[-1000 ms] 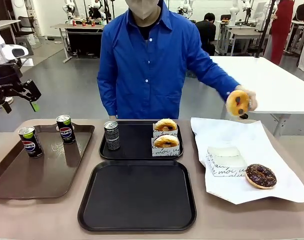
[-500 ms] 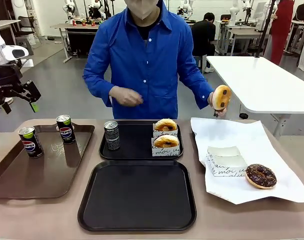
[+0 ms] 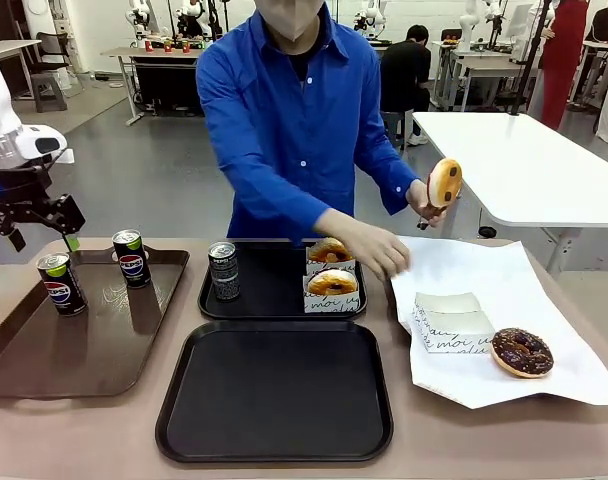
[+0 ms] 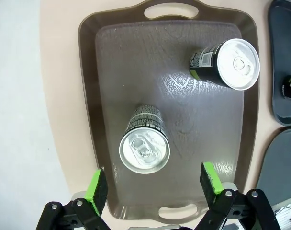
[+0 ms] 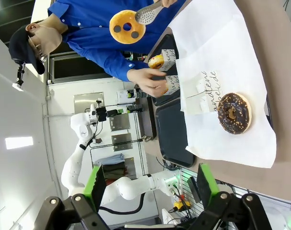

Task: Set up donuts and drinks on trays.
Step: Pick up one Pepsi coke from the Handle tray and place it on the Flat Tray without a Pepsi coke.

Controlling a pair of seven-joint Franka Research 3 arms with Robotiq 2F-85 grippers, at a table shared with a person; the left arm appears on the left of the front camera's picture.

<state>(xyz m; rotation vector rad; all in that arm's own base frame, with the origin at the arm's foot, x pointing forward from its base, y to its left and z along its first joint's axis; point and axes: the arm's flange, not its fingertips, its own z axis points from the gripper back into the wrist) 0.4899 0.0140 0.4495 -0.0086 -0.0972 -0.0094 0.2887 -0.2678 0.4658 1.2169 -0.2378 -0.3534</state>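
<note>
Both my grippers spread wide, donuts and cans partly laid out.
My left gripper (image 3: 42,236) hovers, fingers apart, over the brown tray (image 3: 84,350) on the left, right above the nearer can (image 3: 60,283); the second can (image 3: 132,258) stands further back on that tray. My right gripper (image 5: 150,181) hangs spread too, gripping nothing. The far black tray (image 3: 274,300) carries a grey can (image 3: 223,270) and two donuts (image 3: 332,283) in paper holders; the near black tray (image 3: 274,400) lies just in front of it. Across the table, the person lifts a yellow donut (image 3: 444,183) with tongs (image 5: 148,13), and their other hand (image 3: 379,255) reaches just beside the holders. On the right, a chocolate donut (image 3: 522,352) lies on white paper (image 3: 464,270) next to a white holder (image 3: 452,322).
</note>
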